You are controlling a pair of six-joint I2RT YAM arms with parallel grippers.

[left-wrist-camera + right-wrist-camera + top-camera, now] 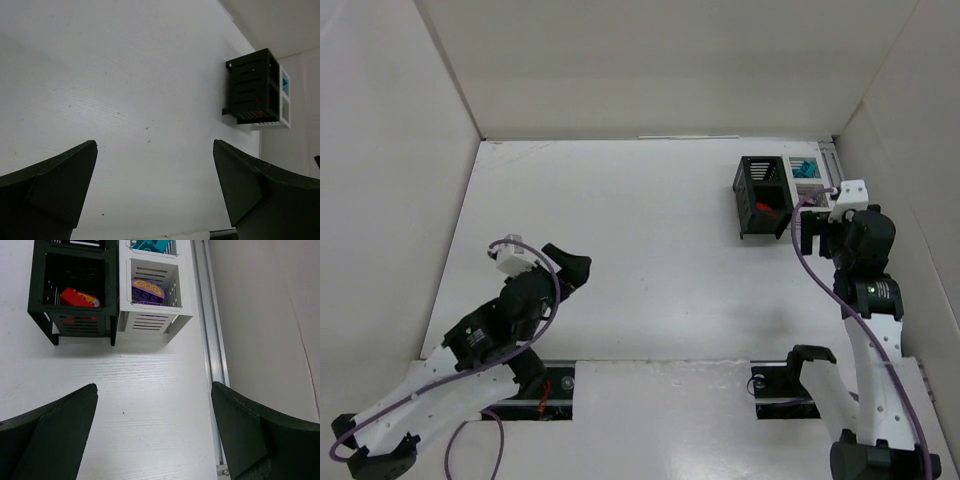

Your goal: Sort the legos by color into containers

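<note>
Above the table [650, 260], my left gripper [154, 144] has its jaws spread wide. The right gripper [153, 386] is the same, near the containers [145, 322]. Red lego [79, 297] sits in black, purple lego [147, 290] in white, teal legos [150, 245] behind.

The containers [758, 203] sit at the table's [630, 260] far right; legos [78, 297] lie inside, seemingly in three bins

No readable text, label, brand, number or sign in any view. Purple lego [147, 290] in white container [150, 322] carries yellow printed marks, not legible as letters. Red lego [79, 297] in black container [80, 326] shows small pale mark at one end, too small to read.
</note>
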